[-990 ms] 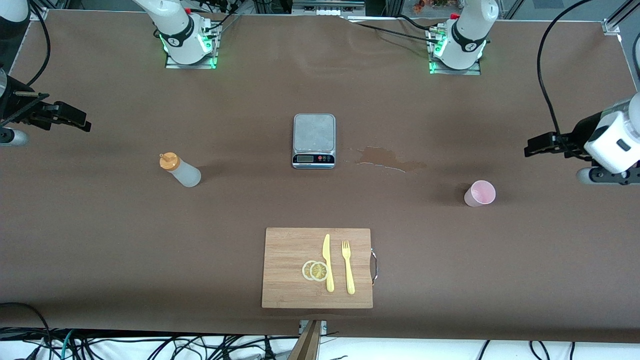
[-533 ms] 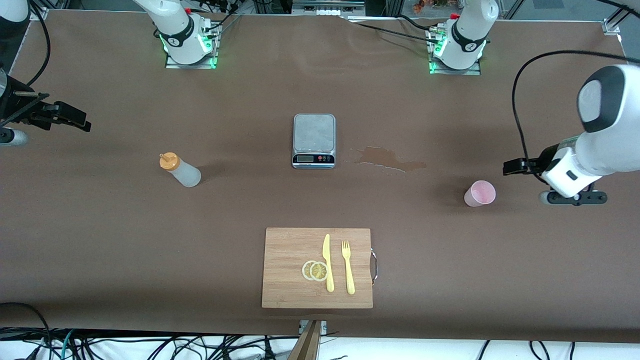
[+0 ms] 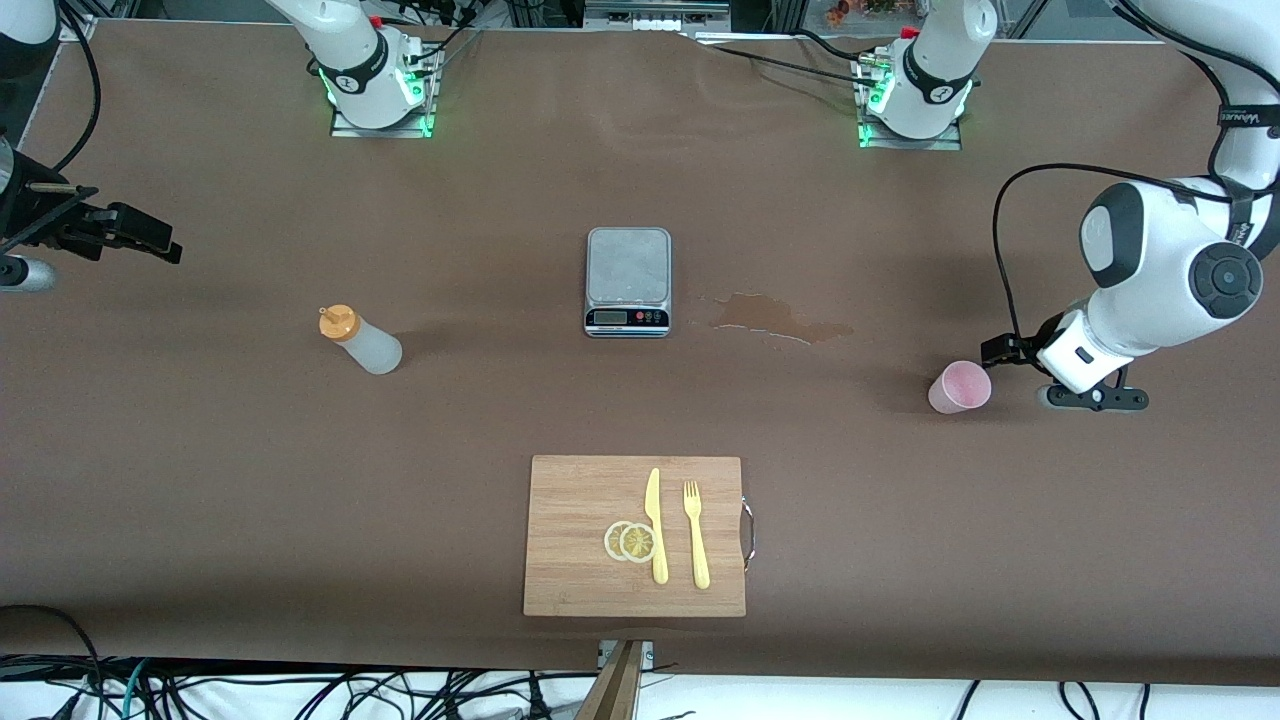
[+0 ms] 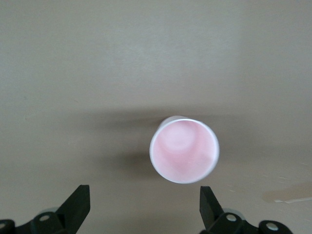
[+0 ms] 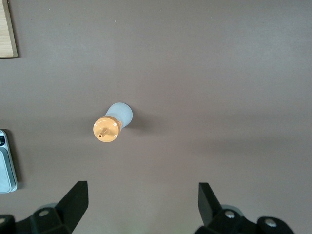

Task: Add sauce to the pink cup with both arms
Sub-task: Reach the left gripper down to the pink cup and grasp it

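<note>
On the brown desk, the silver scale serves as the landmark. The right end effector hangs over the desk's edge at the right arm's end, well apart from the scale, fingers spread apart and empty; this arm waits. The sauce bottle stands between that end effector and the scale, slightly nearer the front camera than the scale. A stain lies just beside the scale. The pink cup stands upright toward the left arm's end, well apart from the scale. The left end effector, fingers apart, sits just beside the cup. The step looks like reaching for the cup; next, the fingers need to straddle it, then clamp.
</note>
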Robot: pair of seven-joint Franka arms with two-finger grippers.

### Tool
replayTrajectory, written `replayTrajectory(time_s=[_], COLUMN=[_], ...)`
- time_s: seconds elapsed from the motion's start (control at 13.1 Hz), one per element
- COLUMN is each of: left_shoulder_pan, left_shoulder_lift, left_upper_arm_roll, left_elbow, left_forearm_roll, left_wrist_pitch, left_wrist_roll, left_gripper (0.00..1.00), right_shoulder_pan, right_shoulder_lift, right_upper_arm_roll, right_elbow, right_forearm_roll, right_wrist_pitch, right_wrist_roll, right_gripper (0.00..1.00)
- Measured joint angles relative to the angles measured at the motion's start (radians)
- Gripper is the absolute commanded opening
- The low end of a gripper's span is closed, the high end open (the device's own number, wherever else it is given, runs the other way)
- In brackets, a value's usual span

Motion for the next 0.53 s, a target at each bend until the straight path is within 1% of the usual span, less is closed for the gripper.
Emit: replayTrajectory(time_s=[0.15, 0.53], left_shoulder_pan=[0.008, 0.005], left_shoulder_lift=[0.010, 0.058], left_upper_arm_roll=[0.000, -0.003], left_elbow=[-0.032, -0.038], left_forearm_roll=[0.000, 0.000], left_wrist_pitch=[0.056, 0.126], left_wrist_roll=[0.009, 0.010], left_gripper=[0.98, 0.97], right_shoulder_pan=[0.002, 0.002], right_shoulder_lift=[0.000, -0.001], right_upper_arm_roll=[0.003, 0.015], right_elbow=[0.000, 0.001], right_forearm_roll=[0.000, 0.000], right_wrist_pitch=[0.000, 0.000], right_wrist_roll=[0.000, 0.000], right_gripper=[1.00, 1.00])
